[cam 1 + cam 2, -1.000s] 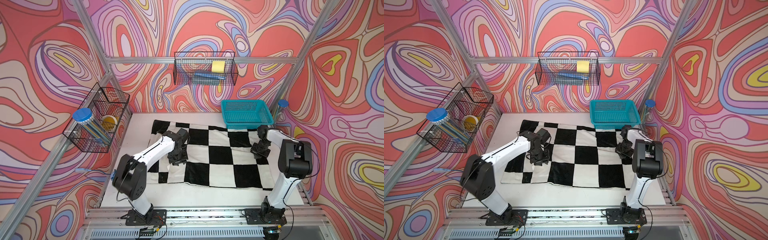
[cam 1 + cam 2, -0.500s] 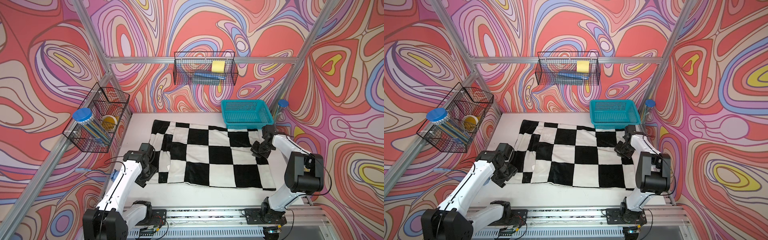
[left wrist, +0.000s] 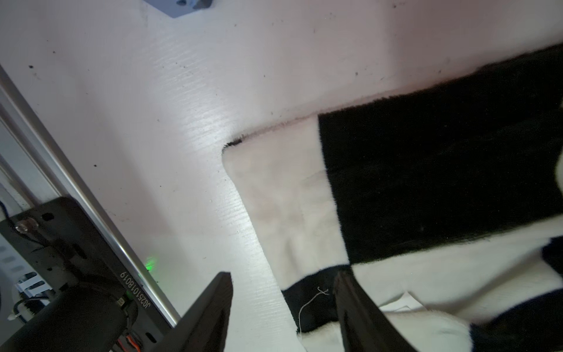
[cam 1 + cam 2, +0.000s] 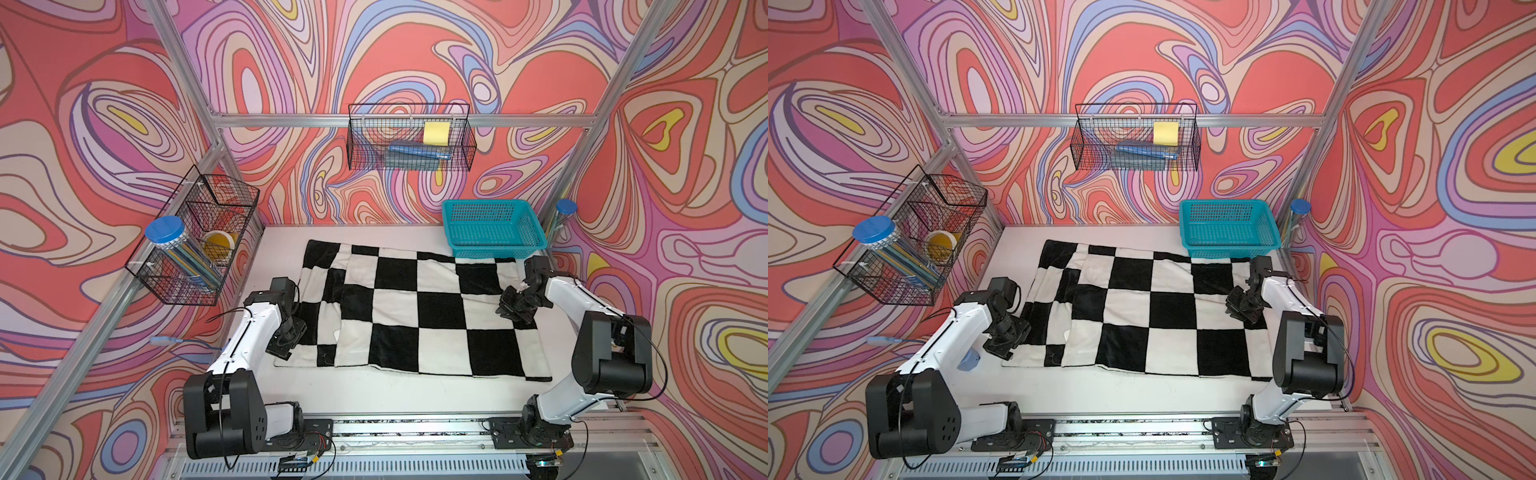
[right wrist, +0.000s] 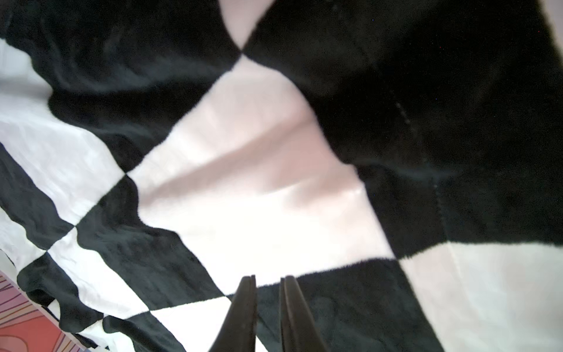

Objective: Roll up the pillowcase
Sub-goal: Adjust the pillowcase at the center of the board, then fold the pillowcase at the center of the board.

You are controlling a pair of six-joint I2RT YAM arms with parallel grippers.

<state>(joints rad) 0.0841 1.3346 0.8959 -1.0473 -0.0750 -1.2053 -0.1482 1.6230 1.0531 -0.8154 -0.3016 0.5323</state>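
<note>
Top views: pillowcase (image 4: 415, 316) spread lower centre

It lies on the white worktop (image 4: 395, 399), its left-of-frame end folded over. Left fingers (image 3: 213, 304) stand wide apart astride its edge; right fingers (image 5: 243, 304), narrowly parted over it, grip nothing.

Top views look down; wrist views hug pillowcase (image 5: 259, 198).
</note>
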